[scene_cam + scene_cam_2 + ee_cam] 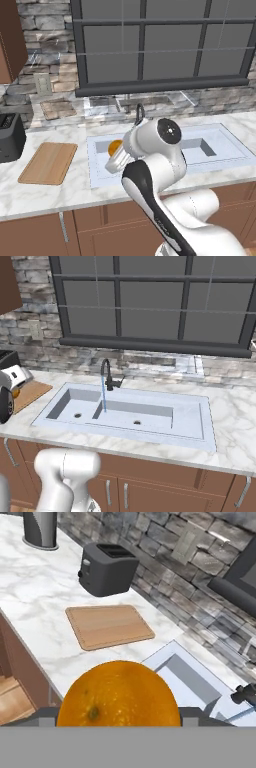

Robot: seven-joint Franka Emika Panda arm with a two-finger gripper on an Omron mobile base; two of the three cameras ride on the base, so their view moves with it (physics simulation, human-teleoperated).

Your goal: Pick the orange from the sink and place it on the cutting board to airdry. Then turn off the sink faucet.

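The orange (119,694) sits between my fingers and fills the bottom of the hand view; my gripper (119,718) is shut on it. From the left base view the orange (115,146) hangs with the gripper (116,154) above the left end of the sink (225,150). The cutting board (49,162) lies flat on the counter left of the sink, bare, and shows ahead of the hand as the cutting board (109,626). The black sink faucet (106,373) stands behind the sink (125,428), a thin stream of water (103,397) running from its spout.
A black toaster (10,136) stands at the back left, just beyond the board, the same toaster (107,569) seen from the hand. A grey canister (40,529) stands farther left. A stone wall and a window back the counter.
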